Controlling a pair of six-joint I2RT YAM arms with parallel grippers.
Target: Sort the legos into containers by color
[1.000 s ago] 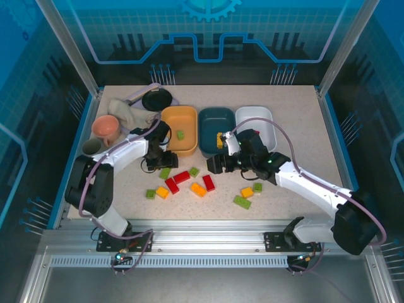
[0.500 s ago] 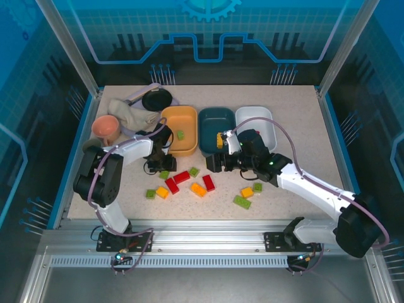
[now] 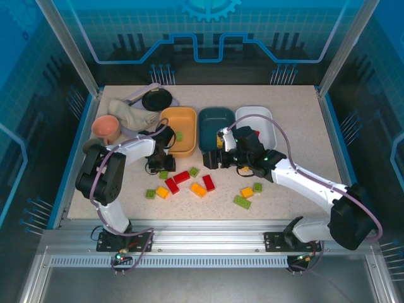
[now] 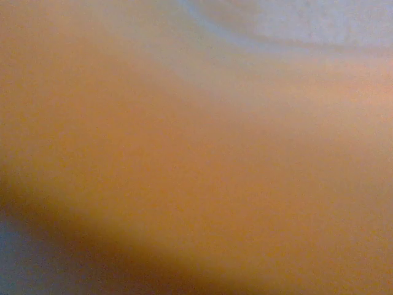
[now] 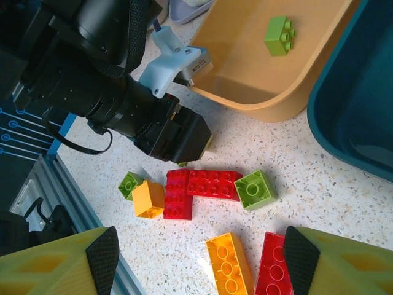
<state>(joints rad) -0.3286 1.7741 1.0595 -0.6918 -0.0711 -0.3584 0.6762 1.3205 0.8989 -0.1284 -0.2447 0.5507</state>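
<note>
Right wrist view: my right gripper hangs wide, nothing between the pads, above the legos, which are bunched red, yellow and green on the speckled table, just short of the orange-yellow tray. My left gripper sits low beside them; spread or closed, I cannot tell. The risk I see: dropping in could shove touching bricks or clip that arm. Clear blue-lit walls stand around.

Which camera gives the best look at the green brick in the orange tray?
The right wrist view: the green brick lies sharp and large in the orange tray, its studs plain. The top external view gives it as a small green speck. The left wrist view is too blurred to tell.
</note>
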